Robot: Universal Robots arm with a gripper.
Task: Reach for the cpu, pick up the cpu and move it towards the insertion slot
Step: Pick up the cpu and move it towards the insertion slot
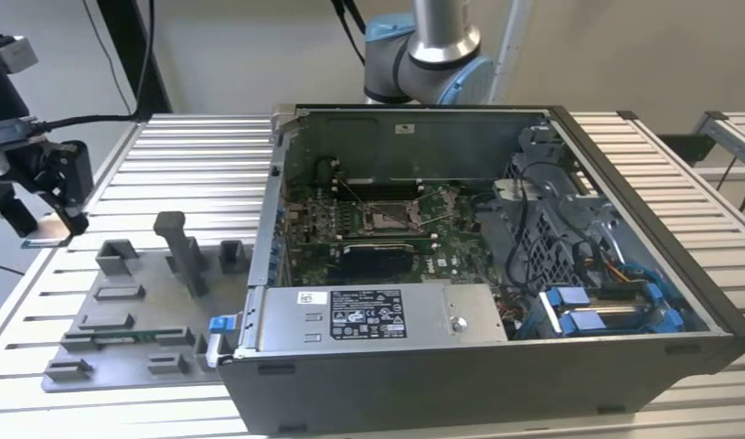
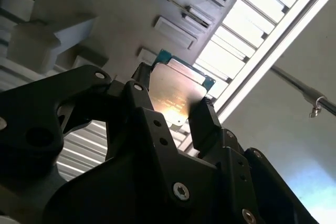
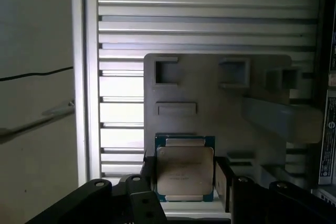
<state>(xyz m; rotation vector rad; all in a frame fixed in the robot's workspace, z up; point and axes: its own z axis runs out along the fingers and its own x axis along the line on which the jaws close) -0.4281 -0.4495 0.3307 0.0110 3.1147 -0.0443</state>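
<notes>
Fingers (image 3: pixel 223 182) grip the cpu (image 3: pixel 185 174), covering its 2 side edges

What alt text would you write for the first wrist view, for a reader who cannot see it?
The cpu, a square silvery chip, sits clamped between the black fingers. Behind it lie a grey fixture plate and a slatted metal table.

The open computer case (image 1: pixel 470 375) stands on the bench (image 1: pixel 189 146), and the insertion slot (image 1: pixel 387 218) lies inside the case, near the middle of the board on its floor. The fixture plate (image 1: pixel 128 315) lies on the bench just beside the case, on the exterior view's left. The end effector (image 1: pixel 49 224) hangs farther out on that same side, well apart from the case and above the plate's outer edge, with the cpu (image 3: pixel 185 169) between its fingers.
</notes>
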